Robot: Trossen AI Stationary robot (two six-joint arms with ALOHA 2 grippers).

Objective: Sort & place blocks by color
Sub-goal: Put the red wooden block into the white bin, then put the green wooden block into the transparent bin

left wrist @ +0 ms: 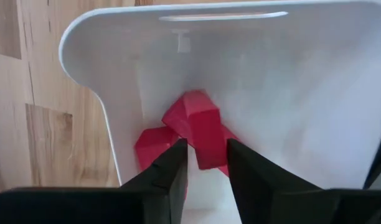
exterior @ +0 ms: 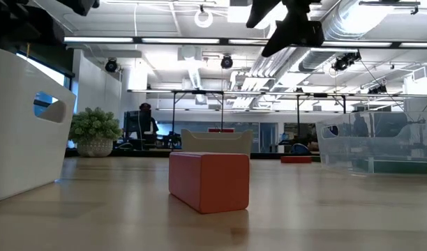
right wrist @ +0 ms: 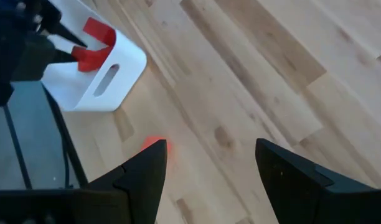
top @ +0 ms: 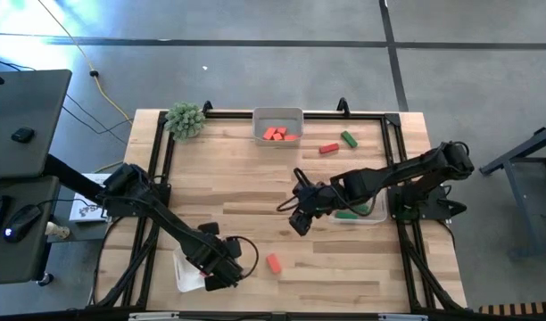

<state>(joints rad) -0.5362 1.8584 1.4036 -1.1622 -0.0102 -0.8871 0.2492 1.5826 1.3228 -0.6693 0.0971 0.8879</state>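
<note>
My left gripper [top: 221, 270] points down into the white tray [top: 186, 272] at the near left. Its fingers stand slightly apart on either side of a red block [left wrist: 204, 127]. That block leans tilted on other red blocks [left wrist: 152, 144] on the tray's floor. My right gripper [top: 300, 221] hangs open over the middle of the table with nothing between its fingers [right wrist: 209, 168]. One orange-coral block [top: 273, 263] lies flat on the wood between the two grippers, near the front edge. It fills the middle of the low view [exterior: 210, 180]. My left gripper comes at the red block from above, one finger [left wrist: 175, 167] at each of its long sides [left wrist: 206, 152]. I cannot tell whether the fingers touch it. The block's lower end rests on the red blocks under it.
A tray [top: 277, 114] with orange blocks stands at the far edge. A red block [top: 328, 148] and a green block [top: 348, 138] lie to its right. A clear tray [top: 371, 214] with green blocks sits under the right arm. A spiky green plant ball [top: 186, 119] is at the far left corner.
</note>
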